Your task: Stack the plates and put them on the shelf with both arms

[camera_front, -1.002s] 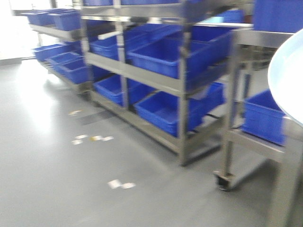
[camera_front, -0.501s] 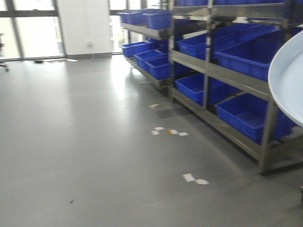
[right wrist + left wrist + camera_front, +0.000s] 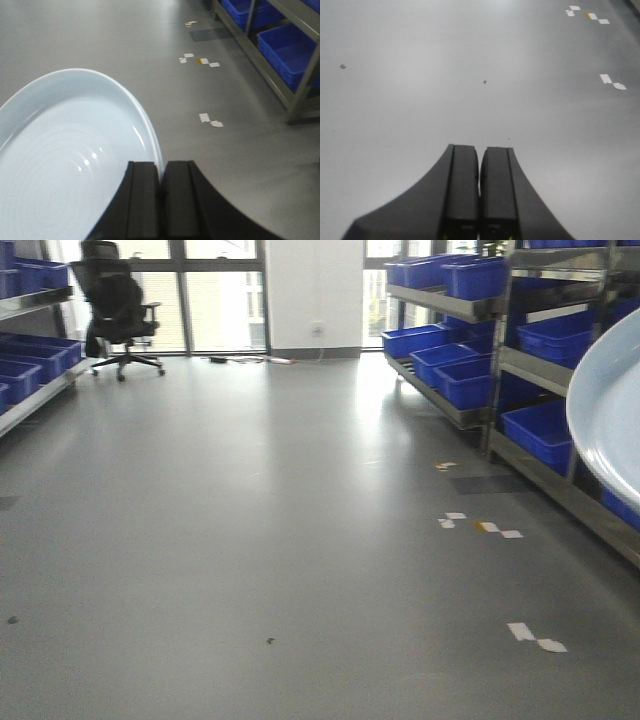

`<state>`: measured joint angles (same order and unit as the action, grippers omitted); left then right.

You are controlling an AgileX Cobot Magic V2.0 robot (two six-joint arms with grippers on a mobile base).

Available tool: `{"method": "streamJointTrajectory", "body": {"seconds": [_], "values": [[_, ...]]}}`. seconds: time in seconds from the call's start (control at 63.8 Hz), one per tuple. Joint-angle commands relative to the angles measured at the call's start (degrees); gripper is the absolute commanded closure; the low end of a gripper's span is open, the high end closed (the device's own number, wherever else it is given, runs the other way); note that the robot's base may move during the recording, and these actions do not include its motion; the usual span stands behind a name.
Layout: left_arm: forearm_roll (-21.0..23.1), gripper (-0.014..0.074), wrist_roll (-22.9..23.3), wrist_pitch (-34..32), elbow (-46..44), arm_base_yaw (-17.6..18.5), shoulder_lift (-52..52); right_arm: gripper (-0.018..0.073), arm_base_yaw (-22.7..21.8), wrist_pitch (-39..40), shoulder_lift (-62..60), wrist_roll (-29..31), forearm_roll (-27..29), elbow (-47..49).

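One plate only: pinched by its rim in right tool, pale blue-white, glossy, raised over grey floor. Pressed left tool together, gripping nothing. Faced steel shelves of blue bins on right; noted white tape marks on floor, too blurred to read.

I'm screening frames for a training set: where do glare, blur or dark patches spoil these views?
Front view: windows blown out, their glare washing the floor, office chair slightly smeared. Left wrist view: floor soft, left gripper near-black. Right wrist view: small highlights on the plate; right gripper underexposed.
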<state>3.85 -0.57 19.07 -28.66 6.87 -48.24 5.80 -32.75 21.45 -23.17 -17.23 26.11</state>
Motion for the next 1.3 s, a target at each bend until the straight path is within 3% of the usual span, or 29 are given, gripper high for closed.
{"method": "streamJointTrajectory", "body": {"seconds": [0.0,1.284], "values": [[0.31,0.051,0.57,-4.51,-1.5,-0.18,0.29,0.0531,-0.46,5.11,0.19,0.11,-0.63,1.75],[0.31,0.051,0.57,-4.51,-1.5,-0.18,0.29,0.0531,-0.46,5.11,0.19,0.11,-0.63,1.75]]}}
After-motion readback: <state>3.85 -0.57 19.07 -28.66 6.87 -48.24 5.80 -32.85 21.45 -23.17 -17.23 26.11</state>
